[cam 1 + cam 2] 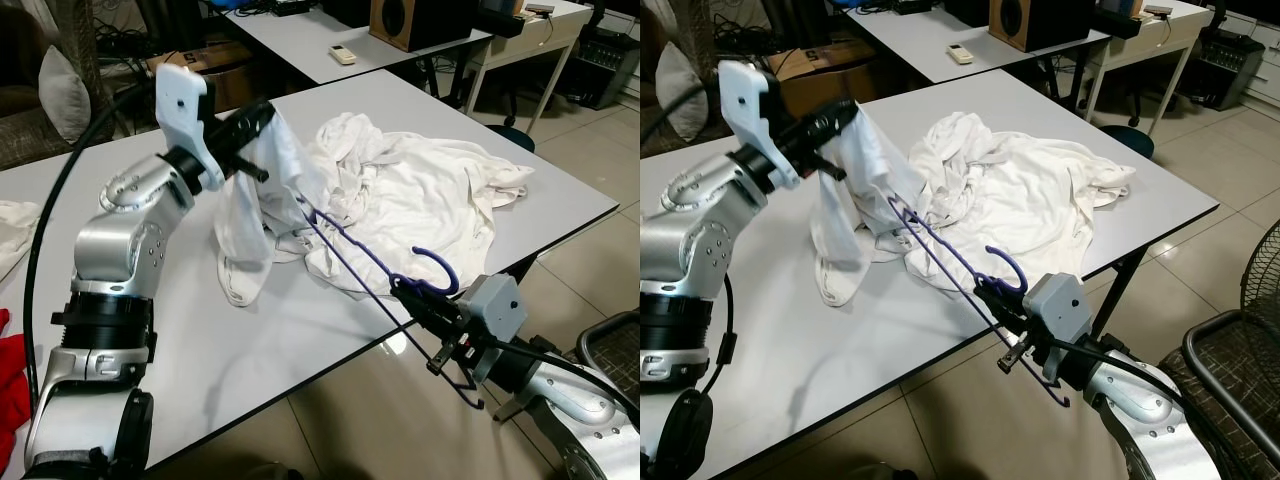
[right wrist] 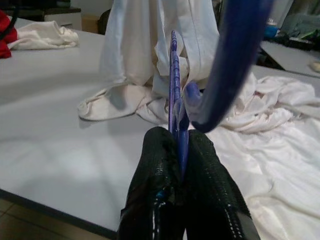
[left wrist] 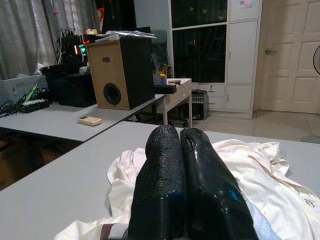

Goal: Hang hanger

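White garment [image 1: 420,195]: soft matt cloth, heavily creased; one end is pinched by the left gripper [image 1: 262,112], whose fingers [image 3: 187,190] are seen as black, glossy and finely textured. Hanger [image 1: 375,265]: blue-purple smooth plastic with slight sheen, clamped between the right gripper [image 2: 179,150], black rubbery pads with a woven-looking grain. Table [image 1: 300,330]: light grey smooth laminate, semi-gloss, faint reflections noted. Arms: brushed silver metal with white plastic wrist housing [image 1: 182,100]. Floor [image 1: 590,260]: polished beige tile, reflective. Speaker [image 3: 119,75]: matt wood-veneer box.
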You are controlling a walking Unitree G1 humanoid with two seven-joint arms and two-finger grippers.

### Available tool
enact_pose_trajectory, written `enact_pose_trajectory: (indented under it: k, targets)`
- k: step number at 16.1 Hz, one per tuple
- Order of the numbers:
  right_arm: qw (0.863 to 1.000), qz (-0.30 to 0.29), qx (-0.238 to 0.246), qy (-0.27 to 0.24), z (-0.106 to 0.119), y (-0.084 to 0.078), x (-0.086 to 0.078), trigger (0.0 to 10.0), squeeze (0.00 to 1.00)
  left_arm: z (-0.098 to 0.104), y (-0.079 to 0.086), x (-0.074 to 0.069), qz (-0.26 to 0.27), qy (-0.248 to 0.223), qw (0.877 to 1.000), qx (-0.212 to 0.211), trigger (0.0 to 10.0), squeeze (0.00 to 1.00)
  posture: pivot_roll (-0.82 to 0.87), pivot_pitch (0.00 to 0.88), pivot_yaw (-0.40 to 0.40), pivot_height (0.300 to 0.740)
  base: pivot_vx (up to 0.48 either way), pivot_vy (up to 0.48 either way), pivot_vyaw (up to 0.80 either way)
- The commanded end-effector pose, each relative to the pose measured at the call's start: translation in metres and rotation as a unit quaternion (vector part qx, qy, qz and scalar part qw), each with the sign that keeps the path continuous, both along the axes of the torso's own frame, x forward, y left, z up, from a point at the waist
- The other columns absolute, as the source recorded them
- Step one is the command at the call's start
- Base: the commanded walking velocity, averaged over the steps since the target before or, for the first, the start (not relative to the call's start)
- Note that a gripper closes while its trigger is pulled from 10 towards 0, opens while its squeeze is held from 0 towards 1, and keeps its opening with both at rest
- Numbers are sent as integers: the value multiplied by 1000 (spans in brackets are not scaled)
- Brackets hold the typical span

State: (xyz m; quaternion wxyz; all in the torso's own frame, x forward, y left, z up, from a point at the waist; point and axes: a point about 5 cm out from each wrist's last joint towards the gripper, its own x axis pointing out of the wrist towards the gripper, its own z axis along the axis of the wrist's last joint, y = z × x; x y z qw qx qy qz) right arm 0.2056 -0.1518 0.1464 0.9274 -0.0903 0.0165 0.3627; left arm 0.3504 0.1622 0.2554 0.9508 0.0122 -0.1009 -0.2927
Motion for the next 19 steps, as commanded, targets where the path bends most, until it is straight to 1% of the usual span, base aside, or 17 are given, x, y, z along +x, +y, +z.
enact_pose_trajectory:
  k: [1,2,4,5,6,7,8,10,11,12,15,19]
  targets:
    - [1000,4,0,0,1,3,-3,10000,0,4,3,2,7,-6,1000,1,0,0,-126,0,70,740,0,0,0]
    - [1000,-3,2,-1,0,3,-2,10000,0,4,2,2,3,-4,1000,2,0,0,-129,0,74,740,0,0,0]
    - [999,-41,-5,-2,-3,-1,5,10000,0,3,-1,1,-17,1,1000,6,0,0,-135,0,86,740,0,0,0]
    - [999,-45,0,0,-3,-2,6,10000,0,2,-2,0,-21,2,1000,8,0,0,-135,0,86,740,0,0,0]
    - [998,-54,14,10,-6,-3,10,10000,0,2,-4,-3,-37,2,999,13,0,0,-140,0,96,740,0,0,0]
    - [998,-52,19,22,-10,-3,13,10000,0,4,-4,-6,-51,-1,999,8,0,0,-140,0,96,740,0,0,0]
    - [999,-35,11,32,-16,-1,15,10000,0,10,-4,-9,-61,-10,998,-6,0,0,-136,0,94,740,0,0,0]
    - [999,-11,-1,38,-19,1,19,10000,0,17,-1,-9,-58,-19,998,-6,0,0,-125,0,83,740,0,0,0]
    - [999,-3,1,34,-16,3,20,10000,0,18,0,-8,-51,-23,998,-2,0,0,-116,0,71,740,0,0,0]
    - [1000,2,8,26,-12,4,20,10000,0,17,3,-6,-36,-22,999,0,0,0,-111,0,65,740,0,0,0]
    - [1000,12,10,19,-10,6,19,10000,0,14,3,-6,-28,-16,999,-2,0,0,-110,0,66,740,0,0,0]
    - [1000,-12,9,16,-11,6,30,10000,0,10,-3,-12,-62,-9,998,2,0,0,-113,0,71,740,0,0,0]
